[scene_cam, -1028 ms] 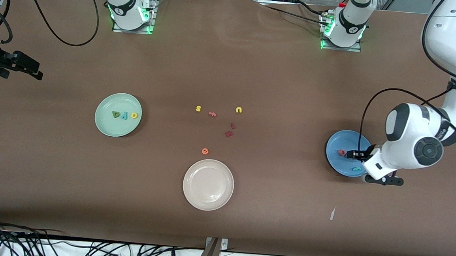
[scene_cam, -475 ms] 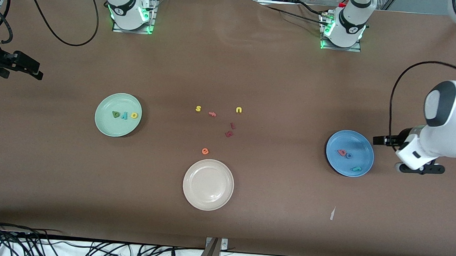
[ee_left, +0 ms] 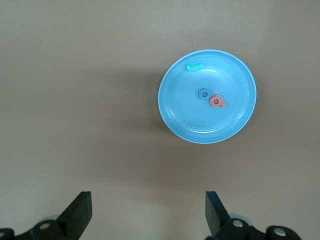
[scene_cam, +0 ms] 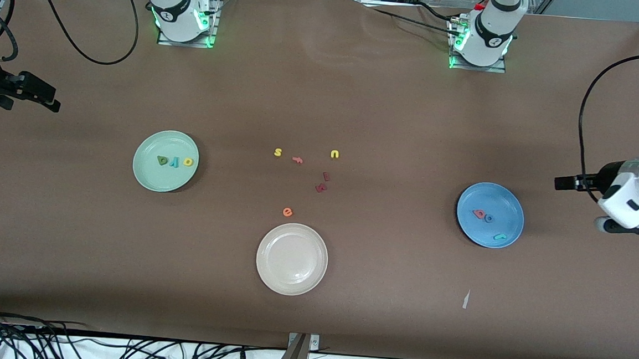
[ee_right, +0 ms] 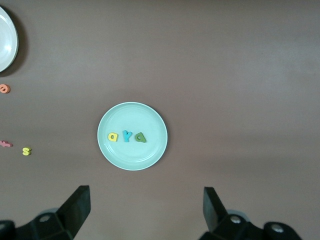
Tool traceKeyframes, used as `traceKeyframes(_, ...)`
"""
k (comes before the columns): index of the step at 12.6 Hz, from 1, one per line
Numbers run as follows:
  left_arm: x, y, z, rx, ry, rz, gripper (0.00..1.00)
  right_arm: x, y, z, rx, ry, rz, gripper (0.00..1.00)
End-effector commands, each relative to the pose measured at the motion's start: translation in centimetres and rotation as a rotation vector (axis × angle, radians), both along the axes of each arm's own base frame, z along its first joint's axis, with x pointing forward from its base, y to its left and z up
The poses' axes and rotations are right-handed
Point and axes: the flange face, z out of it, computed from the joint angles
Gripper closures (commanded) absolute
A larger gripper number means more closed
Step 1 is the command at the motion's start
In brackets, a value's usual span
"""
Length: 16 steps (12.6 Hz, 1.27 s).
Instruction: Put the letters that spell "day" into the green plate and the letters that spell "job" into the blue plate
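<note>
The blue plate point(scene_cam: 490, 215) lies toward the left arm's end of the table point(scene_cam: 390, 111), holding the salmon b point(scene_cam: 479, 214), the blue o point(scene_cam: 488, 217) and the teal j point(scene_cam: 499, 236); a second ago the left claw point(scene_cam: 559, 183) stood low over this plate beside the b, and it has since drawn away to hang above bare table past the plate's edge, its fingers point(ee_left: 80, 215) wide apart and holding nothing. The green plate point(scene_cam: 166, 160) sits toward the right arm's end, carrying the olive d point(scene_cam: 162, 160), the teal y point(scene_cam: 174, 162) and the yellow a point(scene_cam: 188, 161) in a row, unchanged; the right claw point(scene_cam: 52, 103) waits high over the table's end, its jaws spread and empty. Between the plates lie the yellow s point(scene_cam: 278, 152), yellow u point(scene_cam: 334, 154), an orange e point(scene_cam: 287, 212) and small red letters point(scene_cam: 322, 187); a cream plate point(scene_cam: 292, 259) lies nearer the front camera; the table is brown, and cables point(scene_cam: 65, 347) trail below its front edge.
</note>
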Motion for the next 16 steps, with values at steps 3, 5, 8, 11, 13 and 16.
traceKeyframes(3, -3.5, -5.1, 9.2, -0.008, -0.127, -0.065, 0.00, -0.4, -0.2, 0.1, -0.014, -0.003, -0.003, 0.00)
traceKeyframes(5, -5.0, -6.7, 11.1, -0.009, -0.178, -0.072, 0.00, -0.4, -0.3, 0.1, -0.014, -0.003, -0.004, 0.00)
traceKeyframes(8, -6.7, -6.8, 13.4, -0.032, -0.328, -0.069, 0.00, -0.4, -0.5, 0.1, -0.014, -0.002, -0.004, 0.00)
traceKeyframes(11, -6.7, -6.4, 14.6, -0.083, -0.352, -0.040, 0.00, -0.4, -0.7, 0.1, -0.014, -0.002, -0.007, 0.00)
traceKeyframes(13, -7.8, -6.9, 15.4, -0.082, -0.282, -0.051, 0.00, -0.4, -0.7, 0.1, -0.013, -0.002, -0.008, 0.00)
traceKeyframes(16, -8.6, -7.0, 15.9, -0.090, -0.206, -0.089, 0.00, -0.4, -0.7, 0.1, -0.013, -0.002, -0.008, 0.00)
